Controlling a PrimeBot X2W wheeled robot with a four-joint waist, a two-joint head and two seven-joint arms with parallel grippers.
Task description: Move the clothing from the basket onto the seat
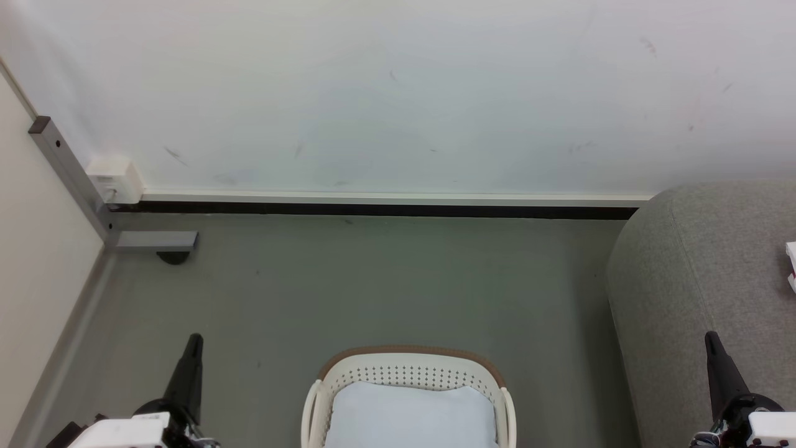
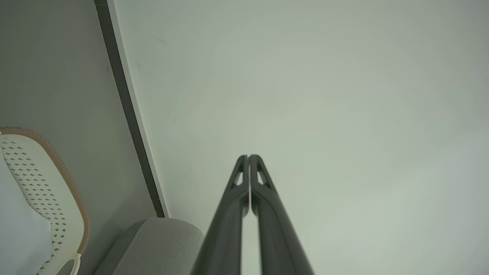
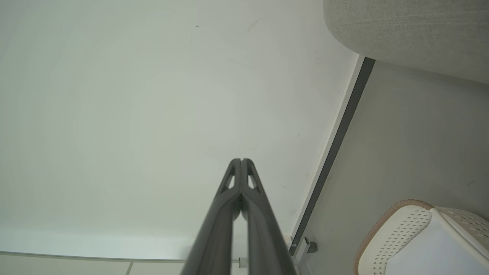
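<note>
Cream-white plastic basket (image 1: 407,373), brown rim band, stands on the grey floor (image 1: 373,280) at bottom centre of the head view. A pale blue-white piece of clothing lies flat inside it. Grey woven seat (image 1: 703,280) takes the right side, apart from the basket with a strip of floor between. On the seat at the far right edge is a small white piece (image 1: 791,266), cut by the frame (too little of it shows to say what it is).

Left gripper (image 1: 195,339): lower left, over floor, fingers pressed together, holding nothing. Right gripper (image 1: 711,336): lower right, in front of the seat, fingers likewise together, nothing between them. Both wrist views look toward the white wall (image 1: 398,93).
</note>
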